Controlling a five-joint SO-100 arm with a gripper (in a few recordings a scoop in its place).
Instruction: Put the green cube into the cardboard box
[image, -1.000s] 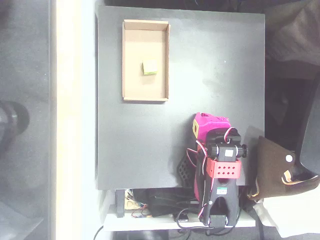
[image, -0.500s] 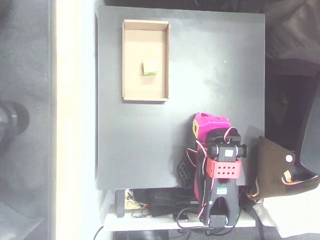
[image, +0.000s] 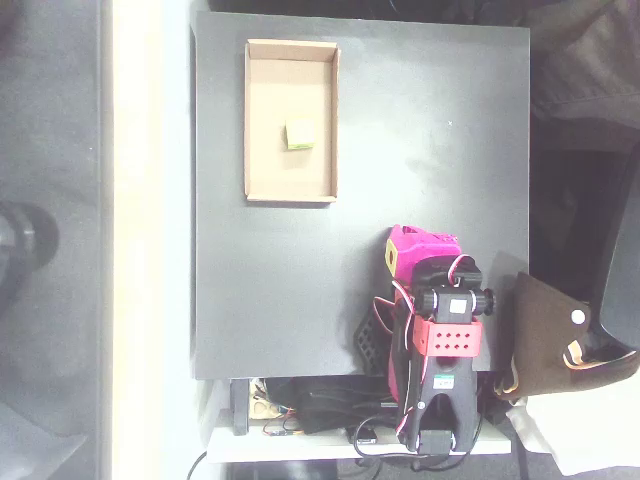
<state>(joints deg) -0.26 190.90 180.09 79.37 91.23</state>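
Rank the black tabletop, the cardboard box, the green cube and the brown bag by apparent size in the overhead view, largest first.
1. Black tabletop
2. Cardboard box
3. Brown bag, though part of it seems hidden, so its rank against the box is unsure
4. Green cube

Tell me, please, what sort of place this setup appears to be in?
Probably a lab or hobby workbench: a black tabletop carries a magenta robot arm with loose wiring at its base, and a cardboard box holding a green cube, like a staged test.
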